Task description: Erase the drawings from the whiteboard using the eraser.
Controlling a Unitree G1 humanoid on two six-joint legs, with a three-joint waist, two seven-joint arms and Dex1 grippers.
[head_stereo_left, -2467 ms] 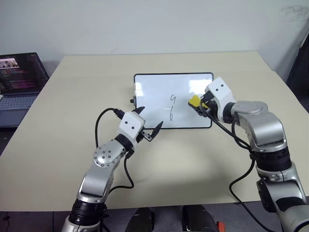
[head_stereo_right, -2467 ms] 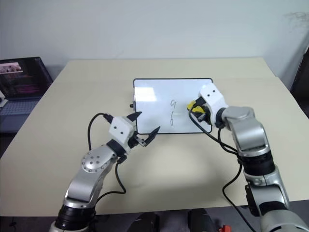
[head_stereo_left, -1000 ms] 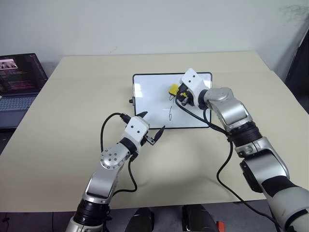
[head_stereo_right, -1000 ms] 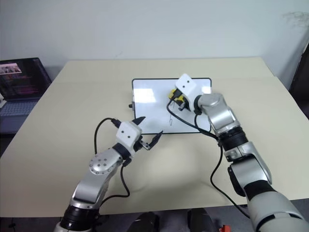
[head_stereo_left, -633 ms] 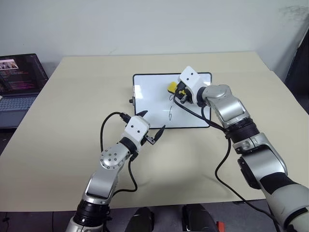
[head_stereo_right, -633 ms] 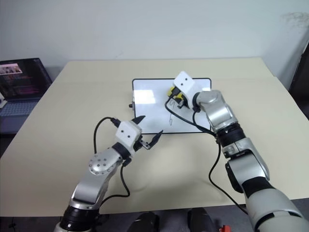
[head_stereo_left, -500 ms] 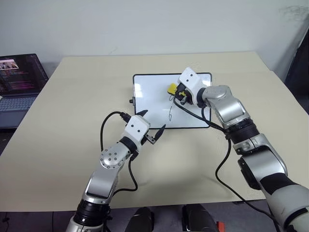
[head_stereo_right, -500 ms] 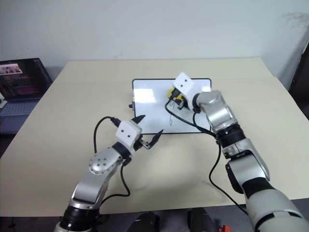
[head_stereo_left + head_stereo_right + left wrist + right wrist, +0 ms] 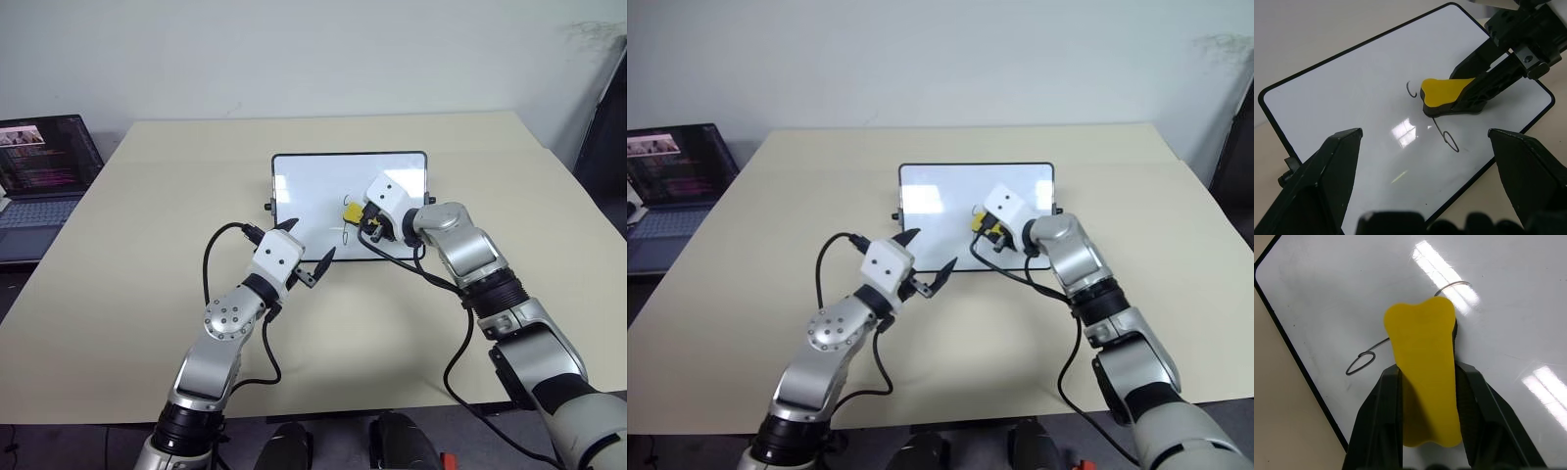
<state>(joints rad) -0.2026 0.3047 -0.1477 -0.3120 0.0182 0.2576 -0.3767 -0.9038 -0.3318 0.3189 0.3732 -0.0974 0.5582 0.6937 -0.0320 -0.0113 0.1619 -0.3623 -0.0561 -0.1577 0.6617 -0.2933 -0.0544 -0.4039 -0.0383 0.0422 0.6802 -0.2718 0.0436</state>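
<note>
The whiteboard point(image 9: 309, 186) lies flat in the middle of the table. My right gripper point(image 9: 361, 217) is shut on the yellow eraser point(image 9: 352, 211), whose dark underside rests on the board's middle point(image 9: 1445, 96). Two of the drawings show as thin black marks: a small hook point(image 9: 1410, 90) just beyond the eraser and a looped squiggle point(image 9: 1448, 138) on its near side. In the right wrist view the eraser point(image 9: 1422, 367) sits between both fingers, the loop point(image 9: 1359, 363) beside it. My left gripper point(image 9: 311, 238) hovers open at the board's near left corner, holding nothing.
A laptop point(image 9: 39, 166) with a lit screen stands off the table's left side. The beige table point(image 9: 147, 196) spreads wide around the board. Black cables loop from both wrists over the tabletop near the board's front edge.
My right gripper has drawn the eraser from the board's far edge down toward its middle. The upper squiggle has shrunk to a small hook. The left arm has stayed still.
</note>
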